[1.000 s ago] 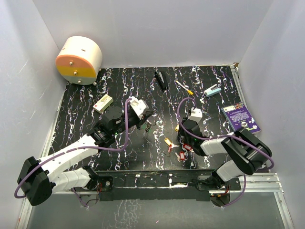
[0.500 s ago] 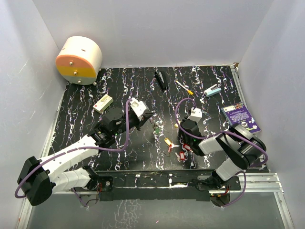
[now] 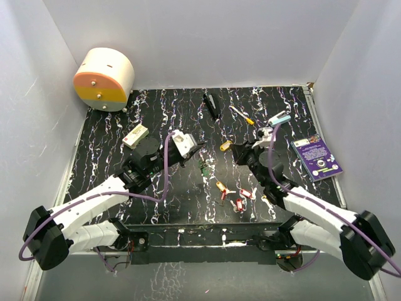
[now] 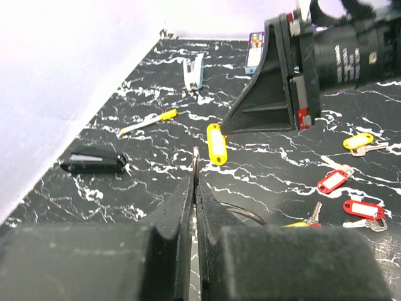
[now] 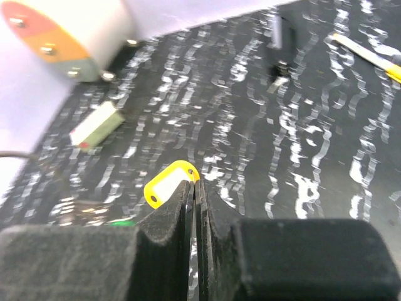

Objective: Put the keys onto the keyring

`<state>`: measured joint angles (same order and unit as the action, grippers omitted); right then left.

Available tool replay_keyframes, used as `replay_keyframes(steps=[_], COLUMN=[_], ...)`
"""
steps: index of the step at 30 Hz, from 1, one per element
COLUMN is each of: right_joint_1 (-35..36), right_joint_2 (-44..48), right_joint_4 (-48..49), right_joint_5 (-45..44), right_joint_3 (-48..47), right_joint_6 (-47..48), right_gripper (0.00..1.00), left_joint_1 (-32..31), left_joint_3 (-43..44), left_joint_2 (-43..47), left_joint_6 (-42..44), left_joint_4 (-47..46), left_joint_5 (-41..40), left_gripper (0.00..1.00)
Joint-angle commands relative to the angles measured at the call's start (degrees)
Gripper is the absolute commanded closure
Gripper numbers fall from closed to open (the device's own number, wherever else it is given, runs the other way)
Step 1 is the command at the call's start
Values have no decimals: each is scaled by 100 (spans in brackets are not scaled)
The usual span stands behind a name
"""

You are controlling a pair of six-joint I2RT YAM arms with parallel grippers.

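Observation:
My left gripper (image 3: pixel 199 147) is shut on the keyring (image 4: pixel 195 164), a thin silver ring seen edge-on between its jaws in the left wrist view. Green-headed keys (image 3: pixel 203 165) hang from the ring. My right gripper (image 3: pixel 234 149) is shut on a key with a yellow head (image 3: pixel 225 145), held above the table just right of the left gripper. That yellow head shows in the right wrist view (image 5: pixel 168 182) and in the left wrist view (image 4: pixel 217 143). Loose keys lie on the table: two yellow (image 3: pixel 220 186) and three red (image 3: pixel 239 203).
A round white and orange drum (image 3: pixel 103 78) stands at the back left. A white box (image 3: pixel 135 135), a black stapler (image 3: pixel 212 105), a yellow-handled screwdriver (image 3: pixel 241 115), a teal tool (image 3: pixel 279 119) and a purple card (image 3: pixel 317 155) lie on the black marbled table.
My right gripper has lifted from the loose keys with the yellow-headed key and swung back and left, towards the left gripper. The left gripper has shifted slightly with the ring.

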<state>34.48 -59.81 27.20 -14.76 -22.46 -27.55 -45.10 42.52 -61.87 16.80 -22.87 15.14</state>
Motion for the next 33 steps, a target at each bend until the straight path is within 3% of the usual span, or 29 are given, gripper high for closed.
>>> replay_keyframes(steps=[1, 5, 9, 17, 24, 33], right_joint_1=[-21, -22, -23, -20, -20, -23], right_joint_2=[543, 654, 761, 948, 1008, 912], right_joint_4=[-556, -1017, -1435, -2311, -2086, -1856], right_joint_5=[1336, 1889, 1636, 1421, 1361, 1533], right_joint_3=[-569, -870, -1015, -1590, -1531, -1378], right_joint_6=[-206, -741, -2237, -4317, -5789, -6621], right_gripper=[92, 92, 92, 92, 92, 92], left_joint_1=[12, -28, -66, -226, -418, -749], left_joint_3=[364, 586, 625, 896, 1324, 1662], left_joint_2=[30, 52, 98, 70, -115, -281], left_joint_6=[374, 525, 117, -1125, -1128, -1150], left_joint_4=[-205, 197, 326, 934, 1158, 1349], left_joint_5=[496, 782, 793, -108, -322, -56], left_gripper=[100, 100, 100, 100, 100, 100])
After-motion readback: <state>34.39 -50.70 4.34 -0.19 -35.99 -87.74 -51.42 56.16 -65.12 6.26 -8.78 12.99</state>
